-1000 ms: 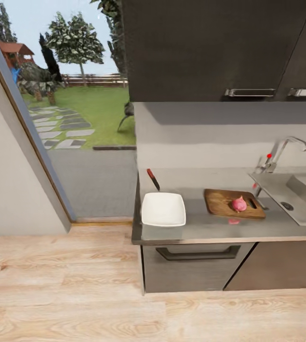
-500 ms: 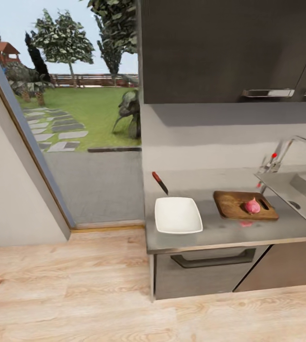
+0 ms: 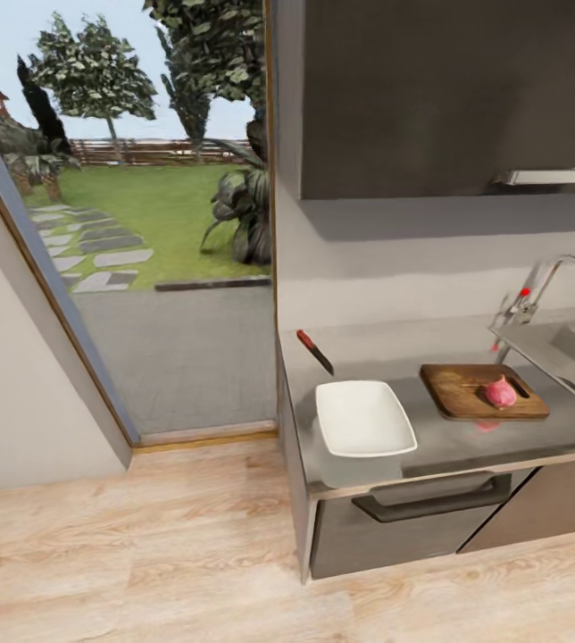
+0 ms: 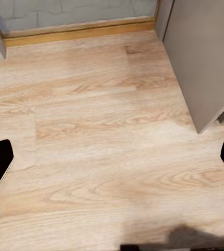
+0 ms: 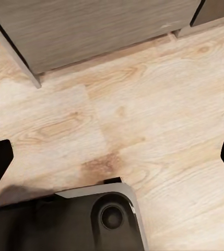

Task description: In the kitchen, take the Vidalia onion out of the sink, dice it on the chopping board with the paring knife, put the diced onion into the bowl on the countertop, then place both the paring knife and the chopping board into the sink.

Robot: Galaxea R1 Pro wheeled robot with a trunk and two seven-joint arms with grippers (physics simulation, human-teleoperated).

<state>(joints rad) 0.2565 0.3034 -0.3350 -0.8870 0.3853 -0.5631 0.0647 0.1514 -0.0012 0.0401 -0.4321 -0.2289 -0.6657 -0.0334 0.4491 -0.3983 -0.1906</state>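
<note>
1. View shift: your head camera has swung since the earlier frames. The whole counter scene now sits further toward the right of the head view and the garden doorway takes more of the left. That is camera motion; the items keep their places relative to one another.
2. Countertop point(image 3: 466, 442): grey worktop over dark cabinets, its left end now seen more from the side than a second ago.
3. Bowl point(image 3: 364, 418): white, squarish, near the front edge at the counter's left end. You see nothing in it.
4. Paring knife point(image 3: 315, 352): lying flat on the counter just behind the bowl, red-brown handle toward the wall, dark blade pointing at the bowl. Same spot beside the bowl as before.
5. Chopping board point(image 3: 466, 397): brown wood, flat on the counter between bowl and sink, well apart from the bowl.
6. Onion point(image 3: 501, 392): pinkish, whole, resting on the board's right half, as in the earlier frames.
7. Sink point(image 3: 562, 350): now cut by the right edge of the head view, less of it visible than a second ago; chrome tap point(image 3: 537, 290) with red dot behind it.
8. Left gripper point(image 4: 112, 159): fingertips wide apart over bare wood floor point(image 4: 91, 130), holding nothing.
9. Right gripper point(image 5: 112, 157): jaws likewise spread, empty, above floor by the cabinet base and your robot's dark base point(image 5: 65, 219).
</note>
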